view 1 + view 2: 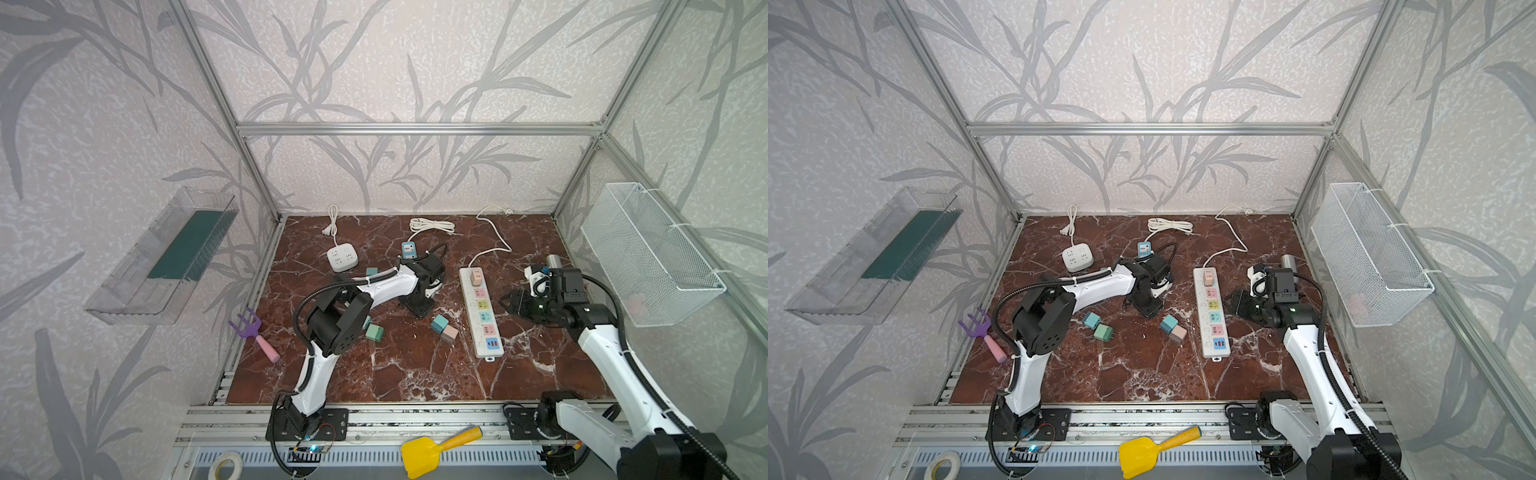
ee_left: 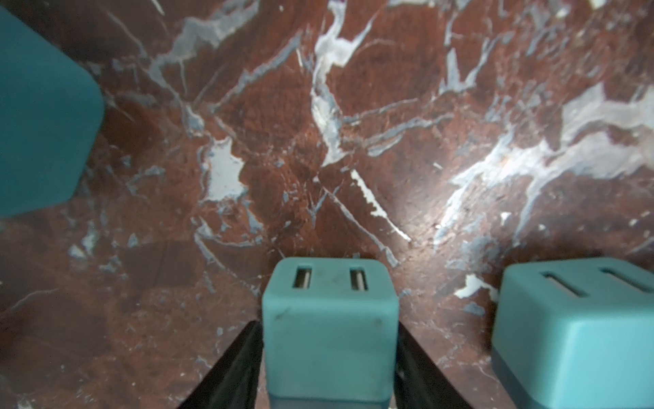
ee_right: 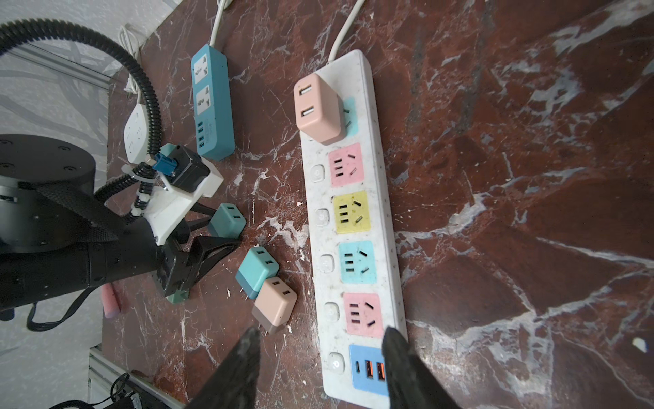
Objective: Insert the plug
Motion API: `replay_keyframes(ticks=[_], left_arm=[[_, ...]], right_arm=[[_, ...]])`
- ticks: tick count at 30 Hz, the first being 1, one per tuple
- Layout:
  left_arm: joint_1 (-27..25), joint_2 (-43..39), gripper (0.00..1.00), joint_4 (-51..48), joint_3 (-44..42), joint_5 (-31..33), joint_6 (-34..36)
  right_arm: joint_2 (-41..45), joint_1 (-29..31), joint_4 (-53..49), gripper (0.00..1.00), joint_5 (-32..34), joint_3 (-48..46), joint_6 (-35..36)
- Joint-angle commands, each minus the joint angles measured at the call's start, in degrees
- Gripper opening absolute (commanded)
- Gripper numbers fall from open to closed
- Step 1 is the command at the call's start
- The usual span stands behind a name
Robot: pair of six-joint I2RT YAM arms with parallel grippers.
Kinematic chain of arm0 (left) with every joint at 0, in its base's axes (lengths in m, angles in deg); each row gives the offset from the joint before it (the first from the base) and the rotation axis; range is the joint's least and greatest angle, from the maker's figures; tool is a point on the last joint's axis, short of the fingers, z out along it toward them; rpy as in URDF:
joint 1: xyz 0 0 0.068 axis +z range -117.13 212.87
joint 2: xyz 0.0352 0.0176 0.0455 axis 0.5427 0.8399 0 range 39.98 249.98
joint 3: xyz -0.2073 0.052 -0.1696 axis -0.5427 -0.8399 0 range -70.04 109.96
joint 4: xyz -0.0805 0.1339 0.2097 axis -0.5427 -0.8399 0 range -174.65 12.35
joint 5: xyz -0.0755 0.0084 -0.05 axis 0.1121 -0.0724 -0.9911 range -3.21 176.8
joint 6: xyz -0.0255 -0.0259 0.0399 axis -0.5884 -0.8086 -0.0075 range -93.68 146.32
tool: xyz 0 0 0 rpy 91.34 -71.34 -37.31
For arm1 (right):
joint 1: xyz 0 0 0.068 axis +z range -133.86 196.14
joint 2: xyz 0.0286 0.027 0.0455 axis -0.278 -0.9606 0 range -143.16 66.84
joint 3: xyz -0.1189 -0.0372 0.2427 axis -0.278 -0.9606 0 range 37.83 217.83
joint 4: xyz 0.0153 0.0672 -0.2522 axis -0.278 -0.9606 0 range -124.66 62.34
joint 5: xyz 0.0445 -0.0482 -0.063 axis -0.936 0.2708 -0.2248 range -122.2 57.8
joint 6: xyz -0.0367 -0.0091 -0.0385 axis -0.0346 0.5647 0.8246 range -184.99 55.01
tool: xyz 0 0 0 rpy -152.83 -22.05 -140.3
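The left tool (image 2: 328, 325) brackets the teal plug (image 2: 329, 340), fingers against both sides; whether it squeezes I cannot tell. The plug sits left of the white power strip (image 3: 318, 240), which runs front to back. The right tool (image 3: 320, 332) gapes empty just right of the strip.

- Your left gripper (image 1: 1156, 297) is low over the marble table (image 1: 1142, 374), between the blue socket block (image 1: 1144, 249) and the white power strip (image 1: 1212, 320); jaws hidden from up here.
- Your right gripper (image 1: 1234, 303) hangs just beside the strip's other side.
- A pink plug (image 1: 1208, 277) sits in the strip's far-end socket.
- A teal plug (image 1: 1169, 322) and a loose pink plug (image 1: 1179, 332) lie touching, near the strip.
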Motion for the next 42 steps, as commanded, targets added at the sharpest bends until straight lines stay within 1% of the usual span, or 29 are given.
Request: replay_keyframes(ticks=[1,8,11,15,19,21,25,27,31,34,39,42], left_arm=[[-0.16,0.73,0.58,0.23,0.55,-1.21,-1.07],[-0.13,1.85,0.51,0.35,1.12,-0.32,-2.03],[-0.13,2.06,0.46,0.40,0.68,0.02,-2.22],[-0.16,2.06,0.44,0.12,0.76,0.77,-3.07],[-0.24,-0.49,0.38,2.36,0.38,1.29,-4.23],[-0.22,-3.31,0.36,6.14,-1.59,1.19,-4.52],[-0.22,-9.21,0.35,15.61,-6.89,2.21,-6.04],[-0.34,-11.88,0.32,21.89,-10.38,2.18,-6.35],[-1.00,-18.51,0.31,37.91,-19.73,-0.98,-5.51],[-2.47,-23.47,0.29,51.27,-27.20,-0.70,-4.57],[-5.21,-27.58,0.28,57.52,-30.45,-1.24,-1.79],[-6.85,-29.22,0.28,59.60,-32.01,-3.25,0.99]], right_arm=[[0.77,0.06,-0.71,0.56,-1.28,1.76,0.47],[0.63,0.04,0.08,0.56,-1.88,1.43,0.05],[0.81,0.05,0.17,0.56,-1.75,1.09,0.21],[1.00,0.06,0.32,0.56,-2.46,0.91,-0.14],[1.19,0.13,0.33,0.56,-3.96,1.45,-0.45],[0.96,0.34,-0.39,0.55,-4.24,2.08,-0.03],[0.63,0.74,-0.88,0.55,-4.23,3.27,-0.31],[0.56,1.64,-0.87,0.55,-3.96,4.11,-0.66],[-0.02,4.89,-2.72,0.54,-1.98,6.97,0.05],[-1.35,7.57,-4.83,0.54,-1.35,10.06,1.27],[-2.57,9.96,-6.91,0.52,-0.90,14.70,2.14],[-4.07,10.89,-8.03,0.51,-2.09,17.64,3.52]])
